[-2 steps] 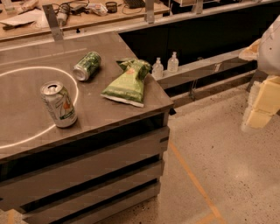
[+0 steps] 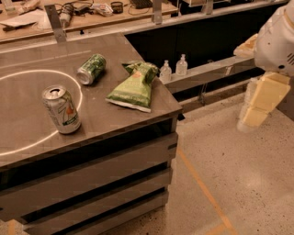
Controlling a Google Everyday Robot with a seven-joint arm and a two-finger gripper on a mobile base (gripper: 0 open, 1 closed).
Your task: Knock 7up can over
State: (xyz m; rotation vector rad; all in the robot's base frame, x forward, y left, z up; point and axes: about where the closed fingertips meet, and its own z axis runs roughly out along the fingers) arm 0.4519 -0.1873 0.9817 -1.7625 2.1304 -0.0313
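Observation:
The 7up can (image 2: 62, 110), pale silver-white with green markings and a small orange-red spot, stands upright on the grey table (image 2: 105, 124), on the white circle line near the front left. My gripper (image 2: 258, 104) hangs at the far right of the view, off the table and above the floor, well to the right of the can and touching nothing.
A dark-green can (image 2: 92, 69) lies on its side behind the 7up can. A green snack bag (image 2: 134, 87) lies near the table's right edge. Two small bottles (image 2: 173, 69) stand on a ledge beyond the table. A cluttered bench (image 2: 92, 13) runs along the back.
My gripper has shifted slightly left, toward the table. The cans and the bag have not moved.

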